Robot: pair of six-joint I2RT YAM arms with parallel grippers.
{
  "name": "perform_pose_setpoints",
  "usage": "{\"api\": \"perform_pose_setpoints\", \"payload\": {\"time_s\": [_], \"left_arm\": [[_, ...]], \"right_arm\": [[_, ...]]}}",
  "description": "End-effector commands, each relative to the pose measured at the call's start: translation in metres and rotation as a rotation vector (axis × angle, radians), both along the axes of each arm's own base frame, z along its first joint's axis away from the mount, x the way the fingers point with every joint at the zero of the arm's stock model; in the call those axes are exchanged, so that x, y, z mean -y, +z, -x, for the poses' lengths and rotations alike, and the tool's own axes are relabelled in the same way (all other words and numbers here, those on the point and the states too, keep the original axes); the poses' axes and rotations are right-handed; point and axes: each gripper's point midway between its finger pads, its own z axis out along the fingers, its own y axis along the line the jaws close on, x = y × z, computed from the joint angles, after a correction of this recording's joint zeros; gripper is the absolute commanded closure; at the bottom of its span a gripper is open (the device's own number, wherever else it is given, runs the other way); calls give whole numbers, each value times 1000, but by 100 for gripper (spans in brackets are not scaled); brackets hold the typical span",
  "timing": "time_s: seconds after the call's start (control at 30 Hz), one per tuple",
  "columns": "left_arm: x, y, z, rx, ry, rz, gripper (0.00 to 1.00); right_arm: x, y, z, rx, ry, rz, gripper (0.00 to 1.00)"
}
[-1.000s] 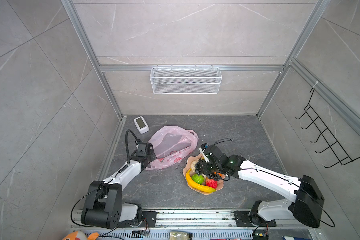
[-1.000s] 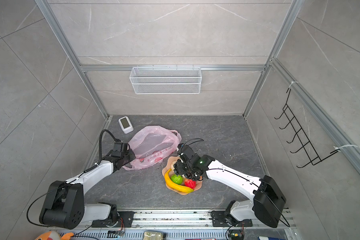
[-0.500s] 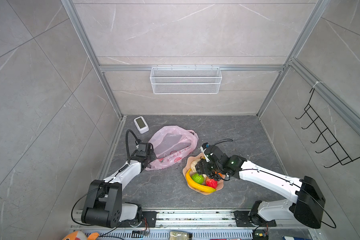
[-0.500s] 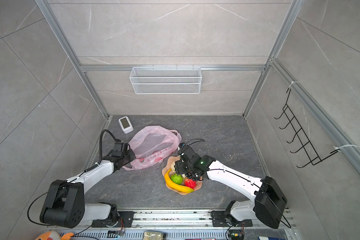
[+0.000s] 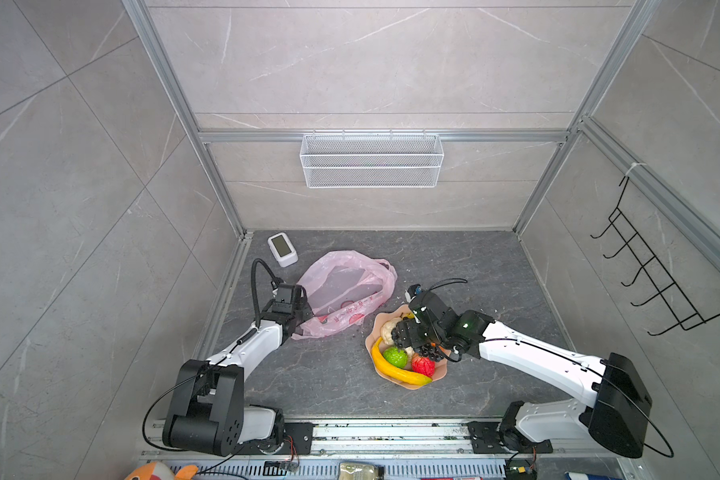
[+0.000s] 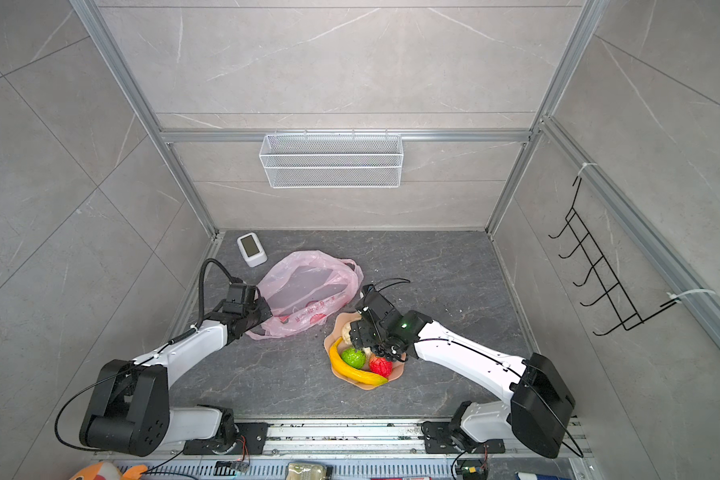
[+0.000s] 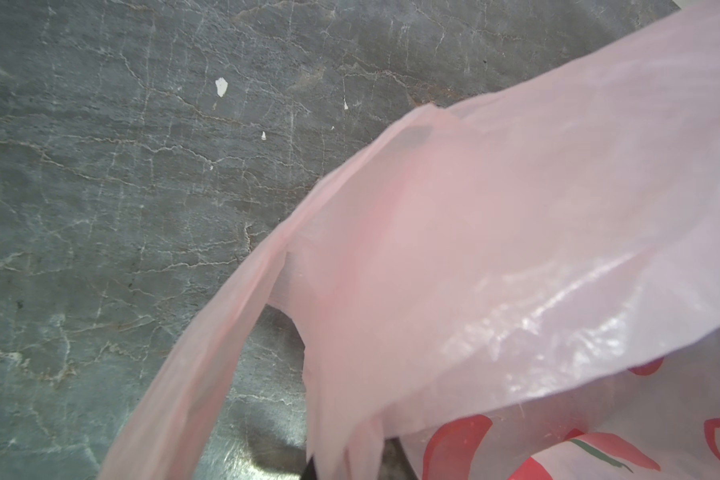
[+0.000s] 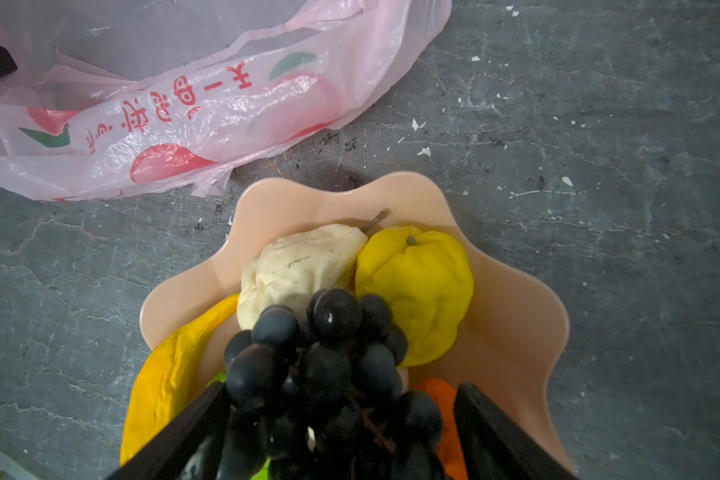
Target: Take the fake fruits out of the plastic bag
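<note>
The grape bunch (image 8: 329, 365) lies atop the other fake fruits, pear (image 8: 300, 266) and banana (image 5: 395, 372) among them, on the peach plate (image 8: 516, 291), beside the slack plastic bag (image 5: 341, 291); our right gripper (image 8: 339, 399) straddles it, jaws apart, we judge to leave it there; our left gripper (image 5: 302, 316) is pinched together on the bag's handle (image 7: 208, 353), likely holding the mouth up; a second ago the right jaws stood narrower; the bag has not shifted.
</note>
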Motion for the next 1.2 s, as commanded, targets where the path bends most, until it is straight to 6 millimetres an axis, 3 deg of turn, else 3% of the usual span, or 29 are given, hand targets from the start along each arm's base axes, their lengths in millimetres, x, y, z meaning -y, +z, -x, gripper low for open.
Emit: {"api": "perform_pose_setpoints", "payload": {"time_s": [0.0, 0.13, 0.27, 0.37, 0.5, 0.7, 0.9, 1.0, 1.17], "left_arm": [[6, 3, -8, 13, -20, 25, 100], [13, 7, -17, 15, -20, 61, 100], [21, 16, -31, 27, -6, 80, 100], [32, 25, -49, 43, 17, 123, 100], [58, 43, -87, 80, 8, 201, 100], [119, 65, -146, 110, -92, 221, 100], [169, 64, -194, 101, -184, 234, 100], [188, 60, -206, 76, -250, 239, 100], [203, 54, -208, 40, -335, 226, 100]], "right_arm": [[8, 20, -2, 53, -22, 3, 13], [17, 40, -6, 121, -66, -19, 7], [39, 60, -8, 205, -171, -55, 0], [56, 69, -4, 248, -240, -88, 0], [79, 74, 6, 272, -334, -145, 0], [106, 67, 23, 259, -453, -234, 0], [127, 48, 39, 220, -557, -302, 0], [135, 40, 46, 206, -599, -344, 0], [145, 26, 54, 183, -656, -403, 1]]}}
